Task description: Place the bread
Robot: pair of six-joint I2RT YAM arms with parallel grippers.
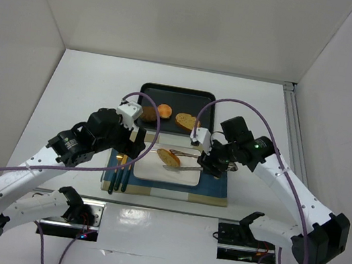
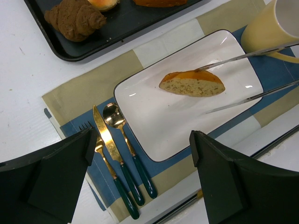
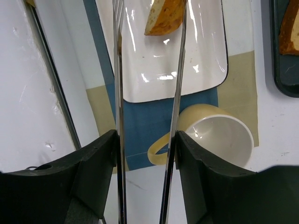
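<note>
I've got the right gripper (image 3: 145,140) holding tongs (image 3: 117,93) spread apart, bread (image 3: 163,18) lying on the plate (image 3: 187,79) between their tips, lengthwise roughly along them.

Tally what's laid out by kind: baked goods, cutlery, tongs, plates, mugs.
Baked goods: 4 (croissant, bun, tray slice, plate slice)
Cutlery: 3 (fork, knife, spoon)
Tongs: 1
Plates: 1
Mugs: 1
Total: 10

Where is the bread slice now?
In the top view, the orange-crusted bread slice lies on the white rectangular plate, toward its far edge, between the tips of the metal tongs.
</note>
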